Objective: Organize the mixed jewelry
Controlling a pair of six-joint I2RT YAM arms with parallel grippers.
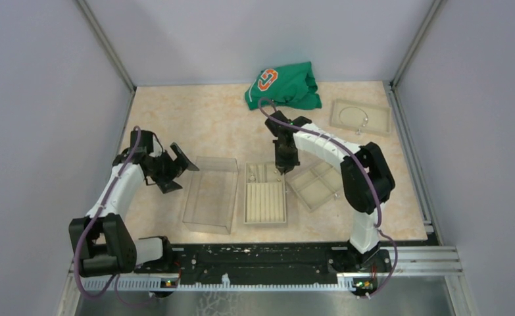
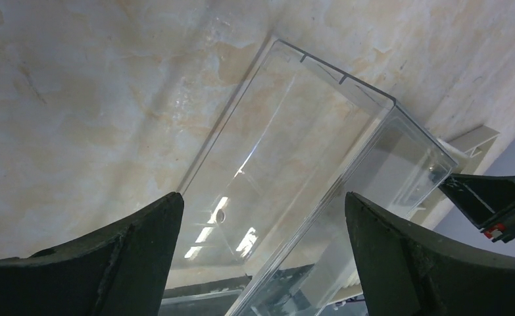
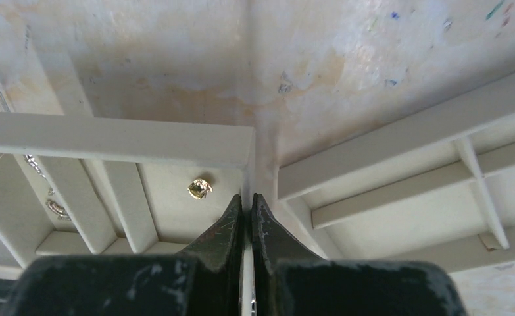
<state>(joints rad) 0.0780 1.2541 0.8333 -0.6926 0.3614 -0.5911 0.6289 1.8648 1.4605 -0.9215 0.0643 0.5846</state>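
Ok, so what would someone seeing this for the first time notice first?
Probably the green cloth with an orange logo, bunched at the far edge of the table. Next, the right gripper, shut, tip down at the far right corner of the middle beige tray, beside a small gold piece in a compartment. The left gripper hangs wide open next to a clear plastic box on the left.

Silvery wire hoop (image 1: 353,113) flat in far tray (image 1: 381,105)
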